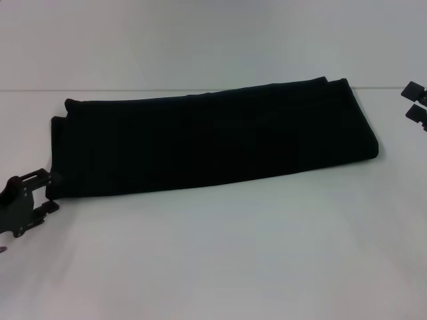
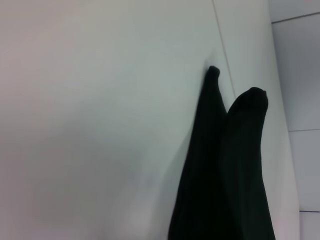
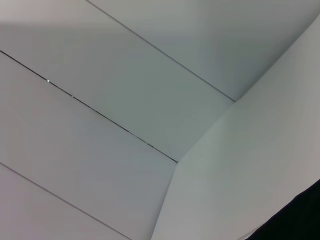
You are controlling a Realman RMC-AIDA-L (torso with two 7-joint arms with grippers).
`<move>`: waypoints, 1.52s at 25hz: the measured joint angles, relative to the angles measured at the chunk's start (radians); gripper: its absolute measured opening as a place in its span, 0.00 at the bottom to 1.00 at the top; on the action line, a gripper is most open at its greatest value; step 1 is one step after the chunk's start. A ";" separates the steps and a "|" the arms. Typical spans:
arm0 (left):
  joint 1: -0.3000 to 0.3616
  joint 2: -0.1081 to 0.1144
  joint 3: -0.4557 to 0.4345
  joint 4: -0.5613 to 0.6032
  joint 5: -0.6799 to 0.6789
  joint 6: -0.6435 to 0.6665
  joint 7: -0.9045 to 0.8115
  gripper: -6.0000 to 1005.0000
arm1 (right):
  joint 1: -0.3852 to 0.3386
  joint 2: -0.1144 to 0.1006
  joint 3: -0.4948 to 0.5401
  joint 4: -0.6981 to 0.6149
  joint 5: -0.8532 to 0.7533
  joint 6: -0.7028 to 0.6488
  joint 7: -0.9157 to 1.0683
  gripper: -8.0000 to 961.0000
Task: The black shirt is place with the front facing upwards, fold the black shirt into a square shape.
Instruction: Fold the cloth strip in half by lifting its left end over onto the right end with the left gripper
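The black shirt (image 1: 213, 137) is lying as a long folded band across the white worktop (image 1: 220, 260), so I am holding my left claw (image 1: 41, 192), fingers spread, at its left end and my right claw (image 1: 415, 101), likewise spread, beyond its right end for the crosswise fold.

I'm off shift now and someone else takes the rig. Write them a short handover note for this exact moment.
Left gripper: low at the black shirt's near-left corner, fingers apart, beside the cloth; no grip visible.
Right gripper: at the far right edge of the head view, clear of the shirt; open or shut unclear.
Shirt: lies on the white table as a long, narrow folded band running left to right, no lettering showing.
Done: lengthwise folds.
Left: fold the band end over end into a square, probably starting from the left end.
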 joint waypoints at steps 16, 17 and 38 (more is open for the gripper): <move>-0.085 0.003 0.018 -0.069 0.009 -0.123 0.006 0.61 | 0.004 -0.002 0.008 0.000 0.000 0.003 0.000 0.88; -0.091 0.001 0.022 -0.069 0.010 -0.132 0.006 0.60 | 0.004 -0.002 0.009 0.000 0.000 0.004 0.000 0.88; -0.095 -0.018 0.029 -0.037 -0.003 -0.120 0.036 0.28 | 0.000 -0.002 0.023 0.002 0.000 -0.003 -0.006 0.88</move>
